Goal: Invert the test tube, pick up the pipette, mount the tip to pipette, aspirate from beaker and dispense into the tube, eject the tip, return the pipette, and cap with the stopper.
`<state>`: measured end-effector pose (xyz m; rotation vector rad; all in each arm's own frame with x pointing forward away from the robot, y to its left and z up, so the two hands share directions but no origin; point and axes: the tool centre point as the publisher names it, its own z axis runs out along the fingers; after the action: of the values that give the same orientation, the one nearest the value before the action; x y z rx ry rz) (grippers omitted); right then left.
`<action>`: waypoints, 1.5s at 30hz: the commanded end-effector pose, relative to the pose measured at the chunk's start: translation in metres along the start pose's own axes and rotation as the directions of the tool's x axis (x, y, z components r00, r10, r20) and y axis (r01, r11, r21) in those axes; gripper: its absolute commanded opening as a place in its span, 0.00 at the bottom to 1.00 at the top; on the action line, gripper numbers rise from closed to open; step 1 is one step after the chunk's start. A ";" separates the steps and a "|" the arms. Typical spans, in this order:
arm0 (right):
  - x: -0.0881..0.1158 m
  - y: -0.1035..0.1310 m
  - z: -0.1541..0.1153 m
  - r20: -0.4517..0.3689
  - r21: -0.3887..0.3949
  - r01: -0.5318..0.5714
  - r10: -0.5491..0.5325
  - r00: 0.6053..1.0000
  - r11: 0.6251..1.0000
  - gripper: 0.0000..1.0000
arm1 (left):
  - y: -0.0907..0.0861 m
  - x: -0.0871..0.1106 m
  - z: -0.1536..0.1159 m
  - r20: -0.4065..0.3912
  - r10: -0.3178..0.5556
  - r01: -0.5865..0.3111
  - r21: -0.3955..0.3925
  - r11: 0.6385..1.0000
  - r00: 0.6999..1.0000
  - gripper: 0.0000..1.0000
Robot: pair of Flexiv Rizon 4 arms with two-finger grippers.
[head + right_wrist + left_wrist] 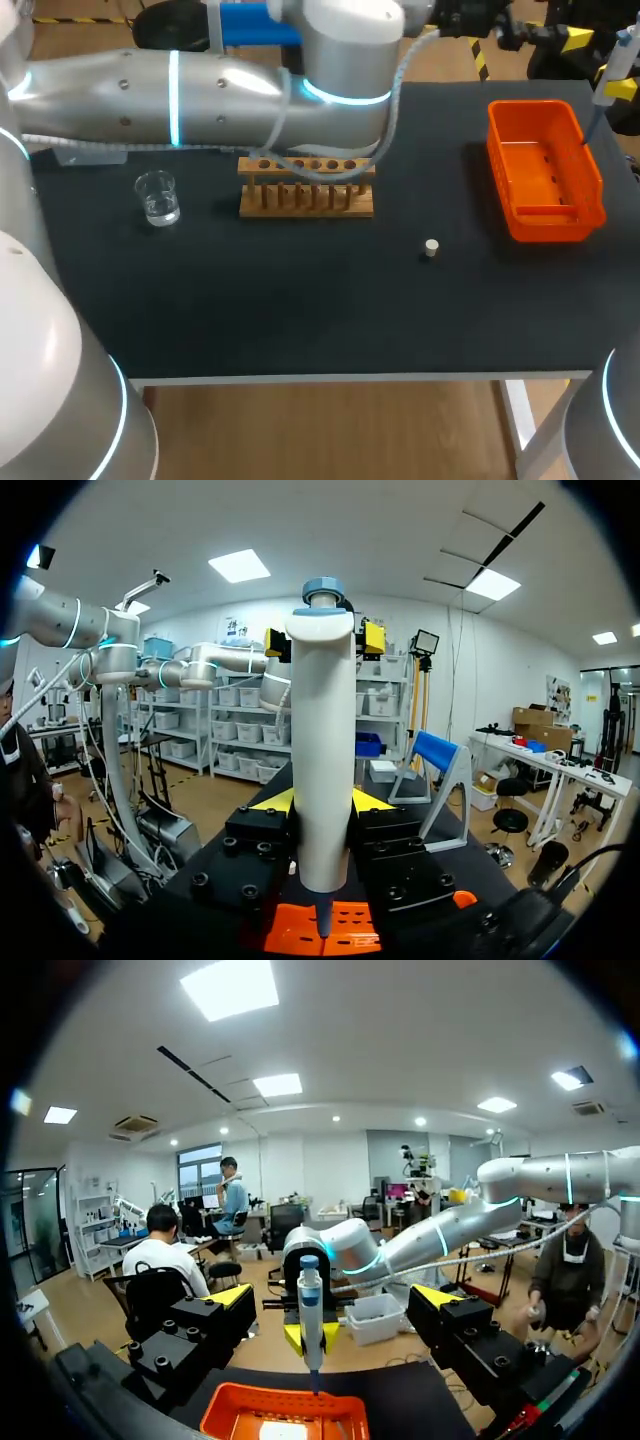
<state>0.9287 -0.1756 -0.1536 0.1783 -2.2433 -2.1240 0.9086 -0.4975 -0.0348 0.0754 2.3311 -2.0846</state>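
Note:
My right gripper point(320, 800) is shut on the white pipette point(320, 760) with a blue top. It holds the pipette upright, point down, over the orange bin point(545, 170) at the table's back right. The pipette point(610, 65) shows at the head view's right edge. My left gripper point(334, 1296) stands open with nothing between its fingers, facing the pipette point(310, 1310) from a short way off. The left arm point(200, 95) lies across the back of the table. A glass beaker point(157, 197) stands at the left. A small stopper point(431, 248) lies on the mat right of centre.
A wooden tube rack point(306, 185) stands mid-table, partly under my left arm. I cannot make out a tube in it. The black mat point(300, 310) covers the table to its front edge.

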 end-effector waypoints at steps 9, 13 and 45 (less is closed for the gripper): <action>0.001 0.001 0.000 0.001 0.004 0.000 0.000 1.000 1.000 0.00 | 0.024 0.046 -0.091 0.092 0.021 -0.025 0.048 0.999 0.996 1.00; 0.001 0.001 0.000 0.001 0.004 0.000 0.000 1.000 1.000 0.00 | 0.039 0.052 -0.108 0.099 0.016 -0.022 0.060 0.998 0.995 1.00; 0.001 0.001 0.000 0.001 0.004 0.000 0.000 1.000 1.000 0.00 | 0.113 0.070 -0.223 0.209 -0.068 0.043 0.121 0.992 0.975 1.00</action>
<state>0.9287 -0.1756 -0.1536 0.1782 -2.2434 -2.1240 0.8537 -0.2757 -0.1244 -0.2096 2.1652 -2.0839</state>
